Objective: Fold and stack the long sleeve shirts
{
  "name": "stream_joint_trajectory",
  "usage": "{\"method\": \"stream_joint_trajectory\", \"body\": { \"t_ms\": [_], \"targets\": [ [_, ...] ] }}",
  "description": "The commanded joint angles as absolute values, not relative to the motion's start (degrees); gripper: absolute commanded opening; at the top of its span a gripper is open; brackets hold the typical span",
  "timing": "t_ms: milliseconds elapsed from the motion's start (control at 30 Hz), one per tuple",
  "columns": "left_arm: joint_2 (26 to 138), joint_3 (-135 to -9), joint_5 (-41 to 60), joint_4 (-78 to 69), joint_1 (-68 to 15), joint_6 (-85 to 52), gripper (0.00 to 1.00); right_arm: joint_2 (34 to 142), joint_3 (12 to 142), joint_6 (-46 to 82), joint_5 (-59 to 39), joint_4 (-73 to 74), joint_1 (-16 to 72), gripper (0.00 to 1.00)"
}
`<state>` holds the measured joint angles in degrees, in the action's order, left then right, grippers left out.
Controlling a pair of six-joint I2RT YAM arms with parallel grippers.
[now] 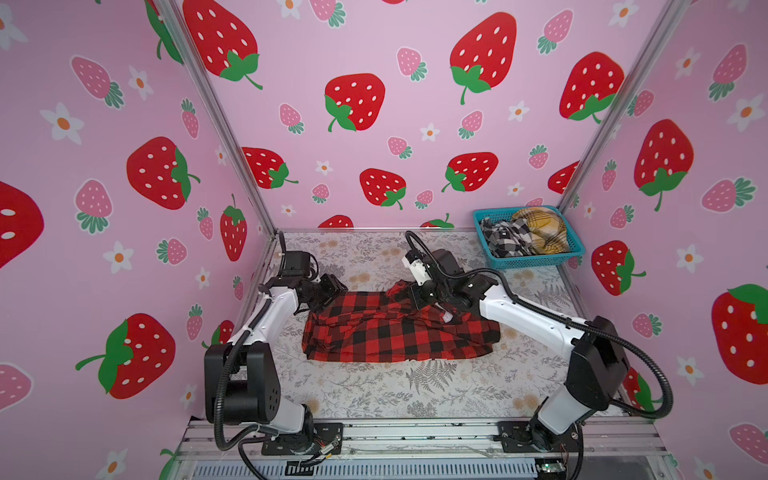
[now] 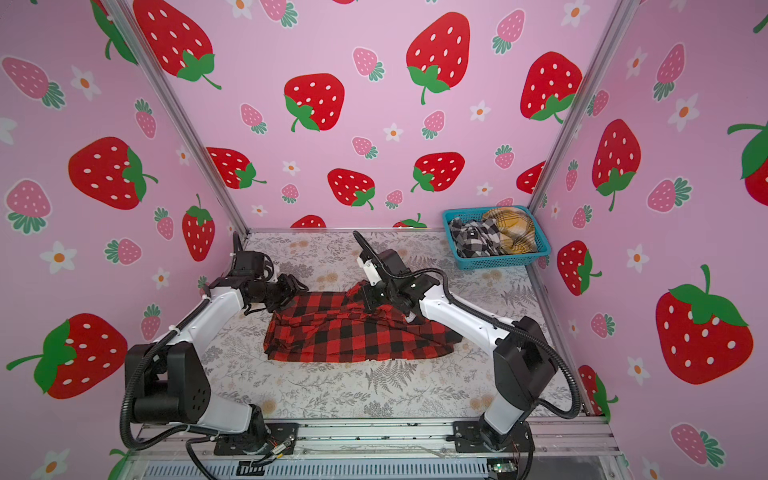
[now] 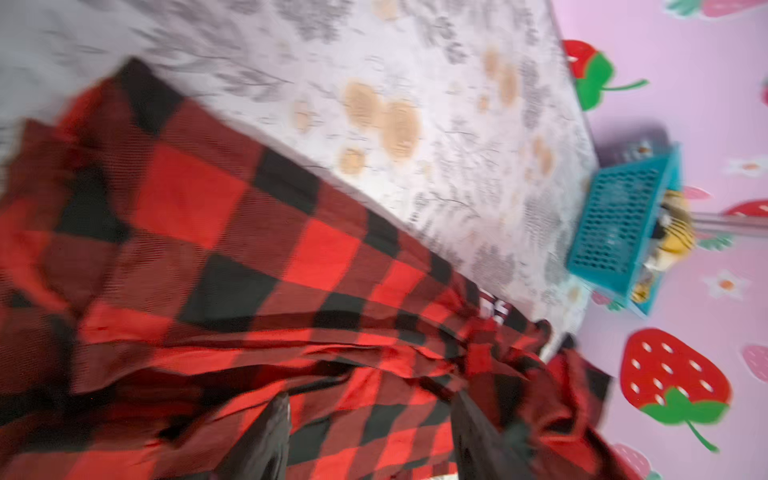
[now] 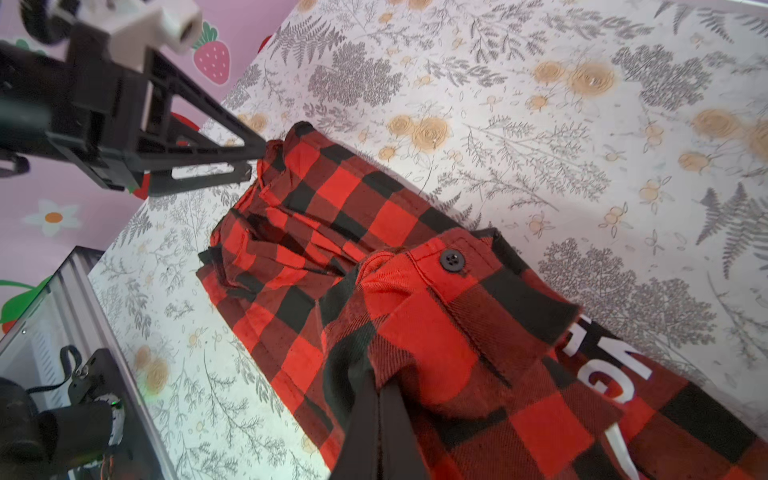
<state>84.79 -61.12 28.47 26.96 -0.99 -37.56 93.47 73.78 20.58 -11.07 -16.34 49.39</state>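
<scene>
Floral-print tabletop (image 1: 415, 395), strawberry walls (image 1: 291, 62) on three sides.

Right gripper (image 4: 376, 386): jaws were clamped on a raised fold of the red-and-black shirt (image 1: 399, 332), at its far edge, right of centre.

Left gripper (image 4: 255, 160): jaws stood apart at the shirt's far-left corner, gripping nothing.

Shirt lay rumpled mid-table, long axis left to right, stretching rightward from the left gripper. Each arm was nearer its own end.

Turquoise basket (image 1: 536, 261) stood in the far right corner, well apart.

Count:
- three shirts: one on the table, plus the black-and-white shirt (image 1: 507, 239) and mustard shirt (image 1: 540, 232) in the basket
- one basket
- two grippers
</scene>
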Motion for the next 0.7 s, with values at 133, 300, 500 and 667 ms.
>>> {"method": "stream_joint_trajectory", "body": {
  "t_ms": [133,300,500,667],
  "targets": [
    [91.6,-63.4,34.4,17.7,-12.7,-44.9,0.63,91.6,64.7,20.1,-13.5,-13.3,49.6,0.0],
    [97.5,-64.7,34.5,15.0,-15.8,-45.7,0.62,92.3,59.8,22.9,-12.2,-12.2,49.5,0.0],
    [105.7,-69.7,37.1,15.5,-16.6,-44.1,0.6,96.9,58.4,24.8,-12.1,-14.1,49.5,0.0],
    [109.2,-72.3,39.0,15.1,-18.3,-43.0,0.57,95.8,56.2,26.3,-12.3,-12.8,49.4,0.0]
  ]
}}
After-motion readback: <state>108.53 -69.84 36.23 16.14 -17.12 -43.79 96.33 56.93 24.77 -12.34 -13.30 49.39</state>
